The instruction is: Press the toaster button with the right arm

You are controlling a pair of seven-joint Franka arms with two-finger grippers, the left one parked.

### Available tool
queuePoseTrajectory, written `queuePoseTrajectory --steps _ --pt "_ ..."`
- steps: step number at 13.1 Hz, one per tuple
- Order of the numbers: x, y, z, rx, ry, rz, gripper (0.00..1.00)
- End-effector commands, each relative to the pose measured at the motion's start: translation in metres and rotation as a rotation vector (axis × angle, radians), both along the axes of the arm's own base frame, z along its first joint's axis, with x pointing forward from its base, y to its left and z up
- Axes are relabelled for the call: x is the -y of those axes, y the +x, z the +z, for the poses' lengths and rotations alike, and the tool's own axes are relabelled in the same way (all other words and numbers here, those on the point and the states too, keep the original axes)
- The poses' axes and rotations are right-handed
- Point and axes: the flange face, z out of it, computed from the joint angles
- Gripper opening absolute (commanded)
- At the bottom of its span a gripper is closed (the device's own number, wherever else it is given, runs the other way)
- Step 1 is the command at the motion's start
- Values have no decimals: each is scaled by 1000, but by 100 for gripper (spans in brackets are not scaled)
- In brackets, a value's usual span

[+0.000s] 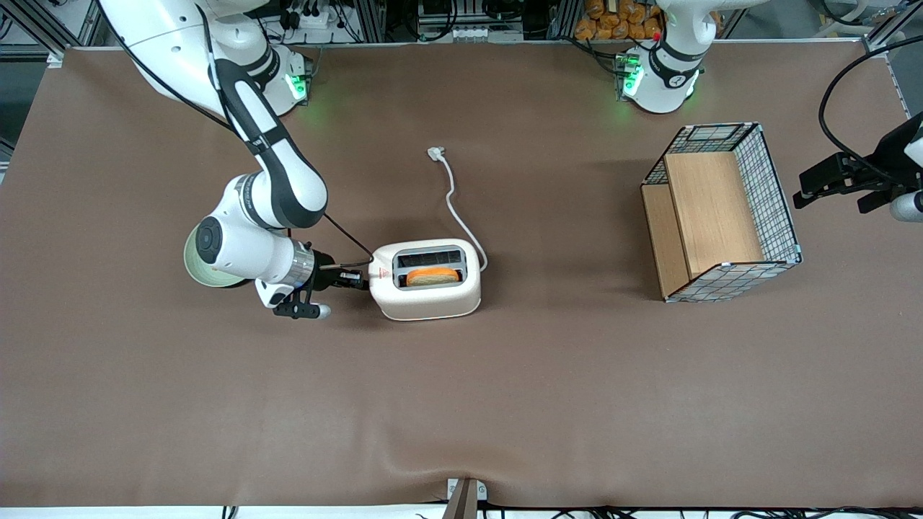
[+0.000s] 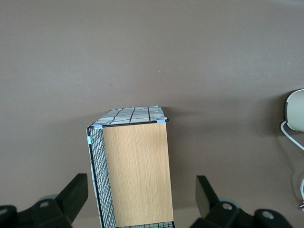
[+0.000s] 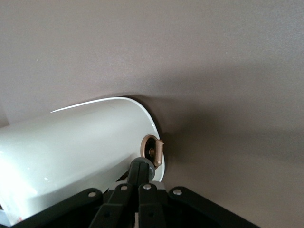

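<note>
At toaster's short end I see gripper [image 1: 358,279] pointing mostly down, fingers [image 3: 140,176] clenched together, tips on the end face by the button [image 3: 153,151] | right arm [image 1: 270,173] elbow bent, wrist tipped down | toaster [image 1: 425,280] mid-table, toast [image 1: 433,276] in nearer slot, cord [image 1: 454,205] trailing away | wire basket [image 1: 721,213] toward parked arm's end holds wooden board | bare table [image 1: 461,404] all round.

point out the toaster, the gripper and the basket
toaster [image 1: 425,301], front view, on its cream side wall
gripper [image 1: 358,279], front view, at its fingertips by the toaster's short end
basket [image 1: 777,202], front view, on its wire wall
</note>
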Motion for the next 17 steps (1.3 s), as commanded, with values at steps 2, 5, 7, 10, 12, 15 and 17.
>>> queuePoseTrajectory --steps 2,5,7,10,12,15,17 --pt "-11 0 -25 59 -9 30 0" --pt "-10 0 -26 58 -9 29 0" --pt "-10 0 -25 59 -8 31 0" --pt "-6 1 -24 56 -6 32 0" --pt "4 5 -19 55 4 46 0" --pt "21 25 8 -8 62 60 0" --pt "31 36 26 -54 98 78 46"
